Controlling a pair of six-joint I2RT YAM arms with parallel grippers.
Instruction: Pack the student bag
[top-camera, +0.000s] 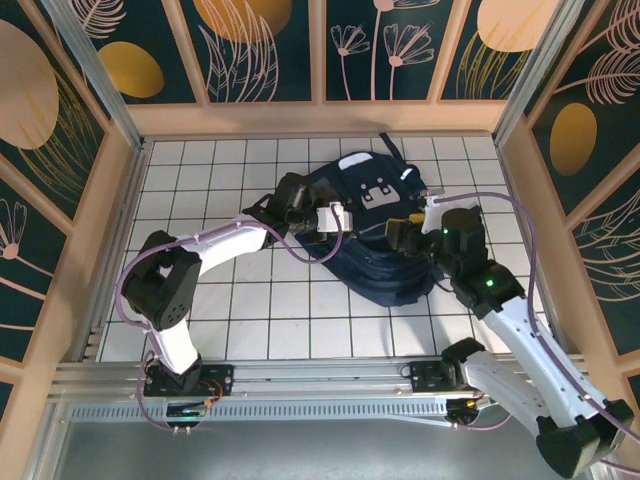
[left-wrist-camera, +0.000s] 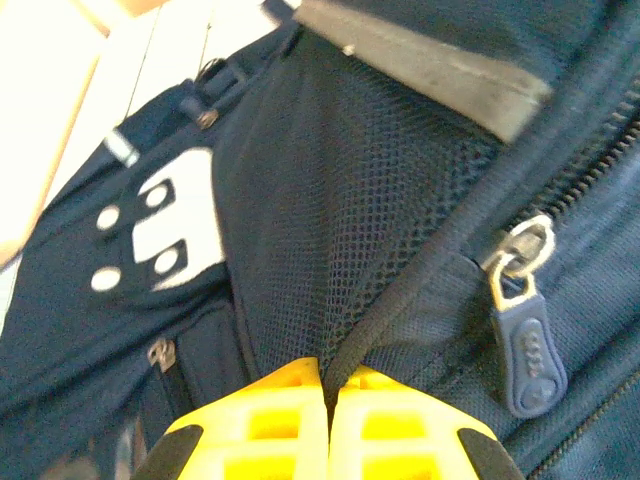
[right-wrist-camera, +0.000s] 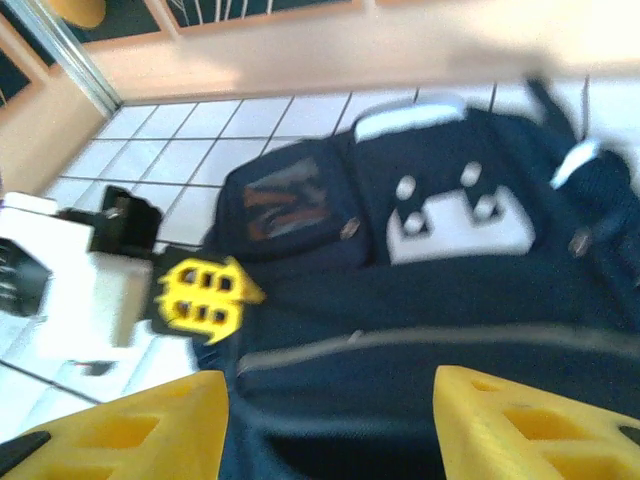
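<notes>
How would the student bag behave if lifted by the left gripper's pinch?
Probably floppy: the student bag lies slumped and creased, so it should sag, not lift flat. The mesh pinched in the left gripper would likely stretch first. Pushed, the soft fabric may bunch up.

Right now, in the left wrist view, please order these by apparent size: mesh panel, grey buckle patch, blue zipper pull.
1. mesh panel
2. grey buckle patch
3. blue zipper pull
The pull may sit nearer the camera, so true sizes are unsure.

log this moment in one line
left gripper: shut on student bag mesh | right gripper: open over student bag | student bag: lying on table
</notes>
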